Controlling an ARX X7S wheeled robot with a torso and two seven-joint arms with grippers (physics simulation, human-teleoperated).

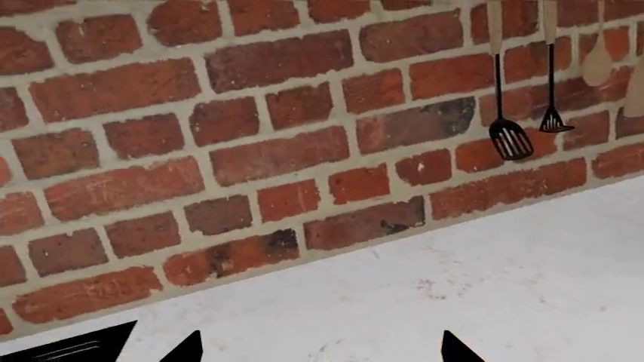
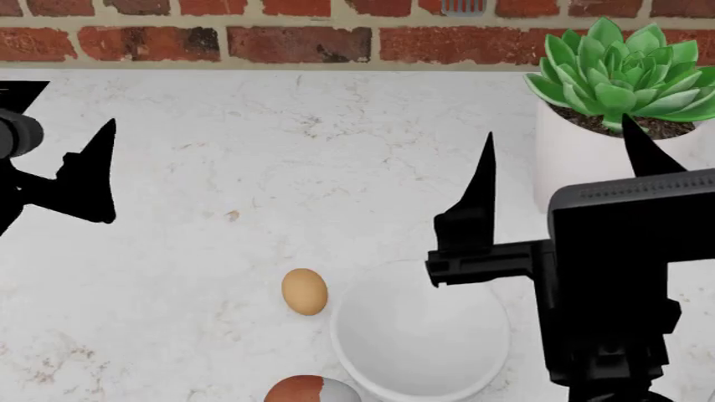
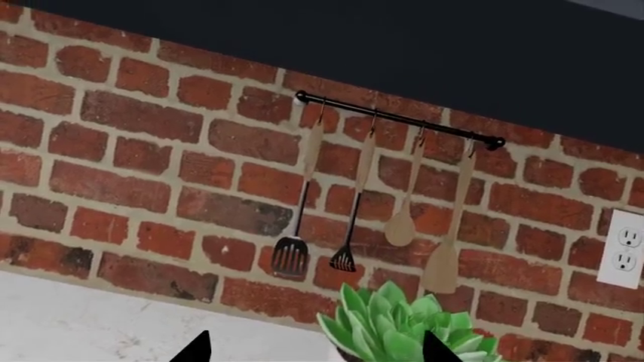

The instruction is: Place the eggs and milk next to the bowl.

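We see the tan egg [image 2: 304, 291] just left of the white bowl [image 2: 419, 339], low in the frame. Our right fingers [image 2: 558, 159] are wide and hold nothing. Our left fingers [image 2: 90, 176] are wide and hold nothing too.

Both arms render flat matte black, almost silhouettes with no markings showing. The right pincer [image 2: 558, 167] ends in two long, sharply pointed triangular fingers on a boxy housing with a finely ribbed top edge and a short bracket. The left pincer [image 2: 84, 176] shows one similar black spike beside a rounded dark grey joint.
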